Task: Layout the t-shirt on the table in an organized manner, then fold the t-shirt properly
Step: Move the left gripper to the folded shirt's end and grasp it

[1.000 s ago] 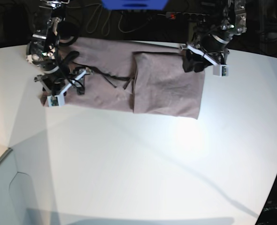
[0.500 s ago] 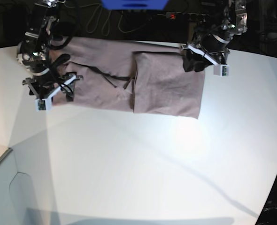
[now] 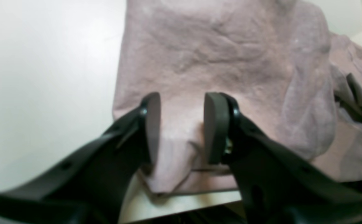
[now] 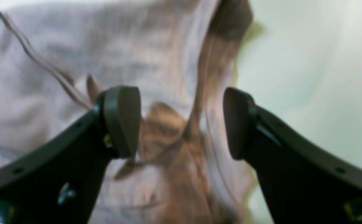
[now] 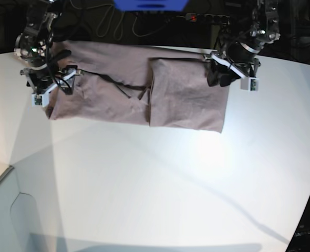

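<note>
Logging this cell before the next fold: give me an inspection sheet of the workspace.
Surface: white table, bare in front.
Job's things: mauve t-shirt lying at the far edge, one end folded over the middle.
Clutter: nothing seen.
Grippers: left tool with its jaws apart above the cloth; right tool open above the shirt's edge.
Cables: loose leads and a power strip behind the table.
Surroundings: dark; blue object at the back.

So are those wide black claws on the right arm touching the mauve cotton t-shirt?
Cannot tell. Right wrist view: right gripper open over the t-shirt, blurred.
</note>
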Robot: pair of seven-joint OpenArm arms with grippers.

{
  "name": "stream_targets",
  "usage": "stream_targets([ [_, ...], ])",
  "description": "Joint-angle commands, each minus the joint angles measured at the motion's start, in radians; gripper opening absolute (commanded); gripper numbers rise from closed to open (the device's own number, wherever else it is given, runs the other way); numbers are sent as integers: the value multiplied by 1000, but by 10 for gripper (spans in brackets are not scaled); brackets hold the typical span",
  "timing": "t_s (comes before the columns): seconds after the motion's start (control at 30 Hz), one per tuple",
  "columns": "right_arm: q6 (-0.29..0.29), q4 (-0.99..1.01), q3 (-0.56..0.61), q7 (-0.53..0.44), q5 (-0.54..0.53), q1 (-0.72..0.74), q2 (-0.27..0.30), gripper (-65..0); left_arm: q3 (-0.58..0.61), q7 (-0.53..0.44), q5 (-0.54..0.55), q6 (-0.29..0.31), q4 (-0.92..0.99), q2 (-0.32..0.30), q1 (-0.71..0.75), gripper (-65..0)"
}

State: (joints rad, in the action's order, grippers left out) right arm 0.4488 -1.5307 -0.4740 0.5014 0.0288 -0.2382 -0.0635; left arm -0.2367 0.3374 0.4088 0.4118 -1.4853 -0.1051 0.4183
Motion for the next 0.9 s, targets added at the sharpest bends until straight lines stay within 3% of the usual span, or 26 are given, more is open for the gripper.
stream_targets([
  [0.0,2,-14,-4,-22,-10,6,20,-228,-3,-19,11,6,-18,-6,-2,-419],
  [0.5,0,129,4,-23,-10,15,37,-242,-3,-19,11,0,-120,-5,6,-419],
  [0.87,3,129,5,-20,-10,26,37,-527,-25,-19,11,0,-125,-5,-2,-419],
])
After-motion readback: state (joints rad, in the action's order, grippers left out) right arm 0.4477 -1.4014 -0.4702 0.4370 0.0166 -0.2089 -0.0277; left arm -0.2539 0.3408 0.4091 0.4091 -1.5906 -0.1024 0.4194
